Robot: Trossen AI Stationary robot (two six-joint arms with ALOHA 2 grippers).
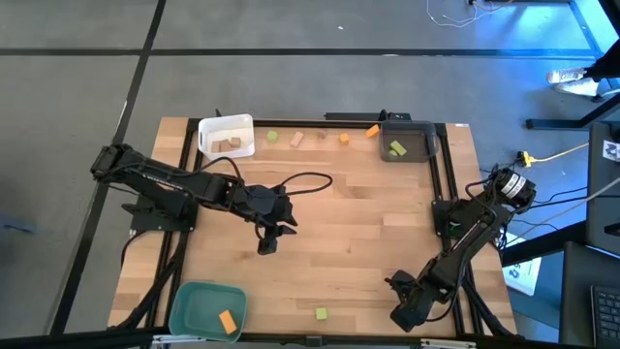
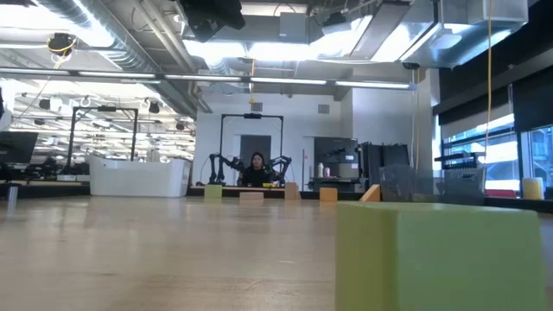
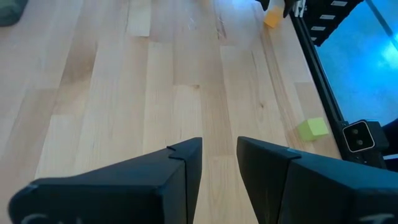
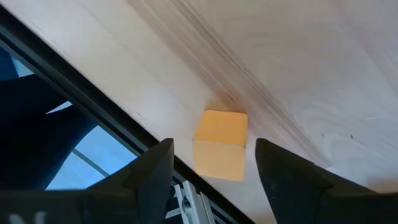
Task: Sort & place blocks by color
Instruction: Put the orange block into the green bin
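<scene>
Currently seeing left gripper [image 1: 269, 237] mid-table, hovering over bare wood; in its wrist view [image 3: 219, 155] jaws parted a little, nothing between them. Right gripper [image 1: 399, 291] down by the near-right part of the table; wrist view [image 4: 214, 162] shows jaws spread wide either side of an orange block [image 4: 219, 143], no contact on either side, block sitting on the wood just beside the table's black edge rail. Can't spot that block from above, hidden under the arm. Rest of the blocks: loose green block [image 1: 321, 313] at the near edge, well apart from both grippers, filling the low view's foreground [image 2: 441, 255] and also seen past the left fingers [image 3: 312, 128]. Back row along the far edge, left to right: green [image 1: 272, 137], tan [image 1: 296, 139], another tan [image 1: 321, 136], orange [image 1: 343, 139], second orange [image 1: 373, 130] just beside the grey tray [image 1: 426, 155]. Inside the grey tray, one green piece [image 1: 395, 148]. White tray [image 1: 226, 123] at far left holding tan pieces [image 1: 228, 144]. Teal tray [image 1: 194, 305] at near-left corner with one orange piece [image 1: 228, 322]. Person [image 2: 257, 170] seated far behind the table.
</scene>
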